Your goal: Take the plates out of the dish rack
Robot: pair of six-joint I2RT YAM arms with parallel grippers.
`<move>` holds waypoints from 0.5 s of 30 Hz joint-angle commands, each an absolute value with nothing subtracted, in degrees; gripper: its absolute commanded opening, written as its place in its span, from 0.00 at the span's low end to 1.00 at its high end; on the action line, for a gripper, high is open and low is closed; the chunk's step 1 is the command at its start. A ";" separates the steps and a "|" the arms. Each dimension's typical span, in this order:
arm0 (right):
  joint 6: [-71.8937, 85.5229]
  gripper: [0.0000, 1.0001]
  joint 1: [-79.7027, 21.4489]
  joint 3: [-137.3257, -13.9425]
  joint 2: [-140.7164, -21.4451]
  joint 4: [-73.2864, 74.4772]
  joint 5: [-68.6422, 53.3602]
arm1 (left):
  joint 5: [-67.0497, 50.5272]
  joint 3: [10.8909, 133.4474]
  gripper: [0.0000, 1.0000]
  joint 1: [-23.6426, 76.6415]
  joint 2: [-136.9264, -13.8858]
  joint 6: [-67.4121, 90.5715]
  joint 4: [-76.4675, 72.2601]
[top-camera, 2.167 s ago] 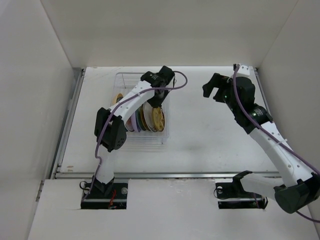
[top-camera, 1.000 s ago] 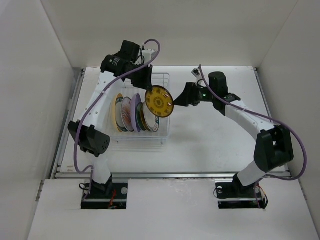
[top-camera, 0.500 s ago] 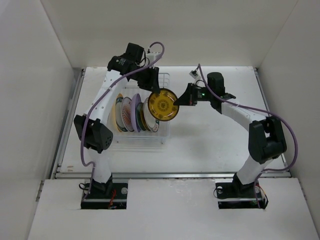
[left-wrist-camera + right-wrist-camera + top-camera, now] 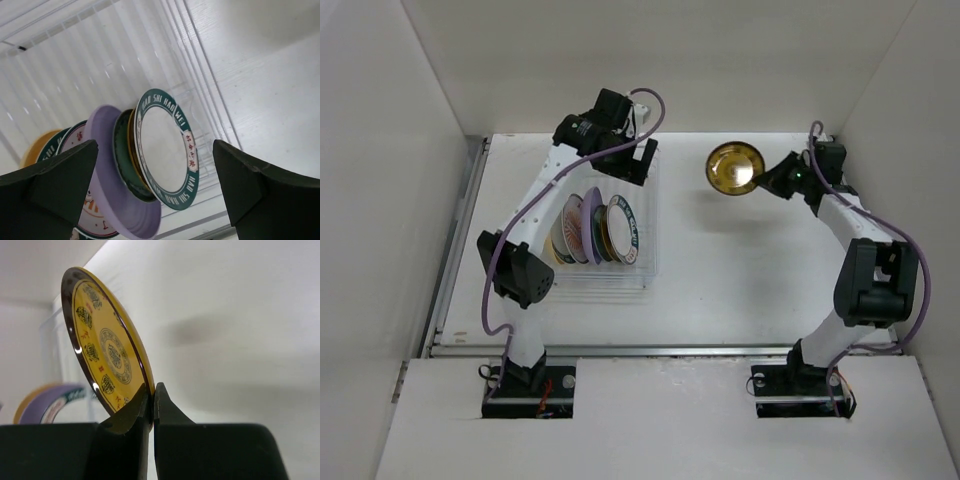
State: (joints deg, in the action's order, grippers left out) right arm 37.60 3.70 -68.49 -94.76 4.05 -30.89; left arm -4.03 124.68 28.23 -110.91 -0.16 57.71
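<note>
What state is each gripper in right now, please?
Left gripper: open, holding nothing.
Right gripper: closed on the rim of the yellow plate.

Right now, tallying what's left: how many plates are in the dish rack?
7, standing together in the dish rack: two teal-lettered, dark green, lilac, orange-patterned, two yellow. Another may hide between them.

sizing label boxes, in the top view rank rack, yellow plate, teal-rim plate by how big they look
1. rack, by far the largest.
2-3. yellow plate and teal-rim plate: unsure. Yellow faces the camera and is held nearer it; teal stands tilted in its slot.
</note>
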 commanded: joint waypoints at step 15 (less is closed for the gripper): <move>43.59 0.13 14.33 -68.82 -105.64 16.44 -5.28 | 19.07 121.03 0.58 35.60 -113.99 -9.40 64.42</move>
State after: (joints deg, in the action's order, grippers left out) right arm 43.13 13.85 -67.68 -105.08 15.81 -9.37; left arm 15.03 122.23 36.05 -112.66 -8.27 63.07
